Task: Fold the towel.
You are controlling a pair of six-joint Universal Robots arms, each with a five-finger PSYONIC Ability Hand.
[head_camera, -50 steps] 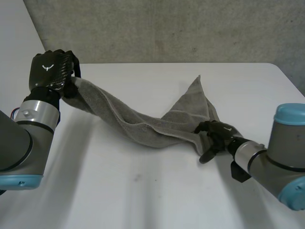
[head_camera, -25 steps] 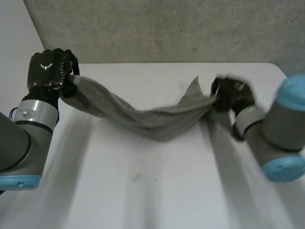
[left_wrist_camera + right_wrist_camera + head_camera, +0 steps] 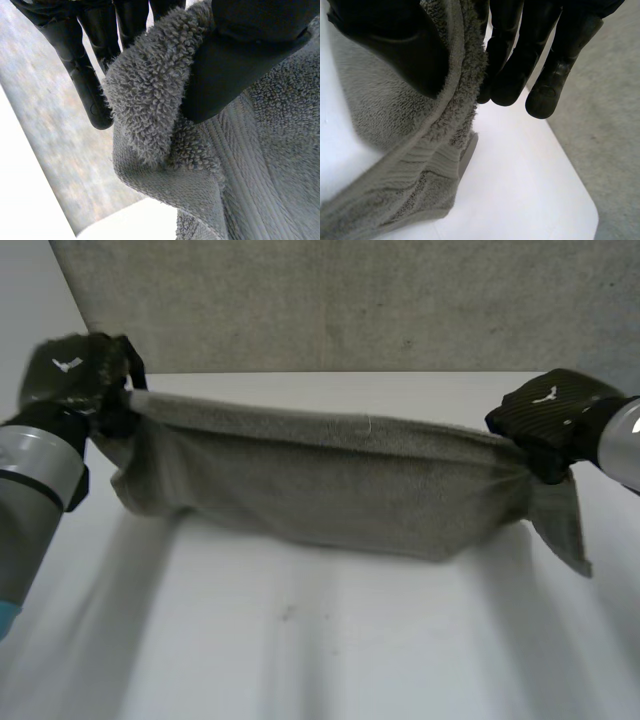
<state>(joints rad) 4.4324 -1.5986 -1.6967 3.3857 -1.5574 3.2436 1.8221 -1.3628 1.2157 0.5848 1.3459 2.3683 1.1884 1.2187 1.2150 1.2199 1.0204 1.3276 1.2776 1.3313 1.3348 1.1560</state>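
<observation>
1. Right now we see the grey towel (image 3: 330,485) stretched sideways in the air between the two hands, over the far half of the white tabletop (image 3: 330,640).
2. Its upper edge runs nearly straight and taut from hand to hand. The body of the cloth hangs below that edge and sags lowest a little right of the middle.
3. We cannot tell whether the lower edge touches the tabletop or hangs just above it.
4. The left hand (image 3: 75,380) grips the towel's left end. In its wrist view the thumb presses a bunched fold of towel (image 3: 150,100) against the fingers of this hand (image 3: 240,60).
5. The right hand (image 3: 545,420) grips the right end the same way. In its wrist view the towel's (image 3: 385,150) hemmed edge is pinched between the thumb and the fingers of that hand (image 3: 395,45).
6. Past the right hand a short tail of cloth hangs down toward the near side.
7. Both hands sit well apart, each near its own side of the tabletop, and the near half of the tabletop lies bare in front of the cloth.
8. Behind the tabletop's far edge stands a rough grey wall (image 3: 350,300).
</observation>
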